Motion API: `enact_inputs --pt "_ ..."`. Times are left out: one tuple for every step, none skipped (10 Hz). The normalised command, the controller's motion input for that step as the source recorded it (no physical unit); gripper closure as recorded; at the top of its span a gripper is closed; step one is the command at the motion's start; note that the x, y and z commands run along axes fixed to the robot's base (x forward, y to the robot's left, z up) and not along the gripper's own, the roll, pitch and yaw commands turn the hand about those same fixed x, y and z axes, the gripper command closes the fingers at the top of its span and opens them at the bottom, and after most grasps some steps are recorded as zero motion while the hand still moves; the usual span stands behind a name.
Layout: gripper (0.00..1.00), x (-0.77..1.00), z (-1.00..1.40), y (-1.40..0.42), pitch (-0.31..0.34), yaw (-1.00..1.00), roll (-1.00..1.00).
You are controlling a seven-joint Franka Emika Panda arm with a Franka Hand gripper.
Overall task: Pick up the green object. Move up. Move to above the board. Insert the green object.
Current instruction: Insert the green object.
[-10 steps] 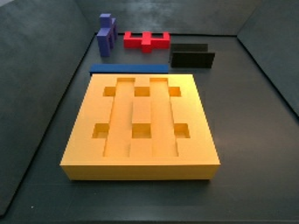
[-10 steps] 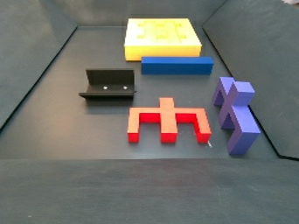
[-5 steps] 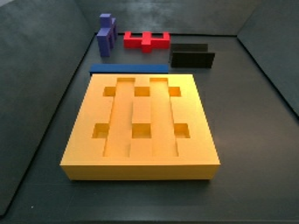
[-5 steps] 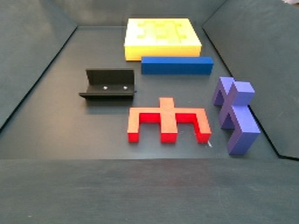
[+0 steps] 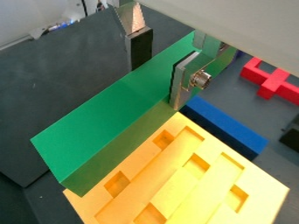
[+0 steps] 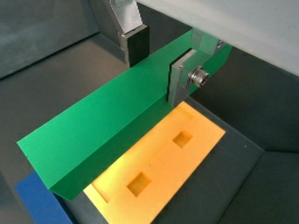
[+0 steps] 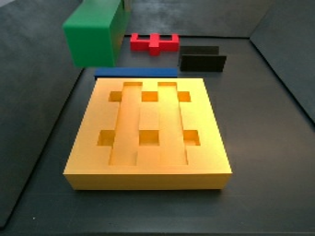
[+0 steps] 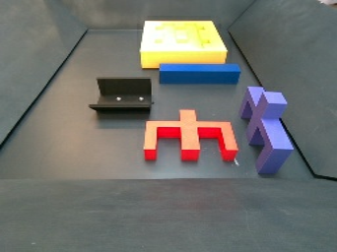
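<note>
The gripper, raised above the board, is clamped across the green object.

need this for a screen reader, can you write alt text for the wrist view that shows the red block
The end effector grips a long green bar between its silver fingers, held in the air over the orange-yellow board. Beyond the board lie a flat blue bar and a red block on the dark floor.
</note>
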Motion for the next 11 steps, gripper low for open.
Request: enact_inputs --pt "1.00 -0.32 -0.90 0.00 -0.156 0.09 0.00" --pt "1.00 -0.27 -0.88 -0.07 -0.129 0.15 0.01" --pt "1.00 -0.15 -0.84 0.00 -0.121 0.13 0.00" --pt "1.00 0.00 -0.70 0.00 -0.064 0.17 -0.01" --pt "1.00 0.48 -0.49 -0.07 0.000 0.07 -0.01" --pt "1.00 0.67 -0.45 -0.10 0.000 0.00 -0.04" --pt "1.00 0.65 -0.43 -0.13 0.000 -0.03 -0.03" --pt "1.00 0.55 -0.43 -0.28 0.001 -0.09 0.09" --pt "1.00 0.35 -0.51 -0.21 0.043 -0.06 0.32" --pt "1.00 0.29 -0.48 -0.10 0.044 -0.04 0.37" --pt "1.00 0.25 -0.43 -0.02 0.041 0.00 0.35"
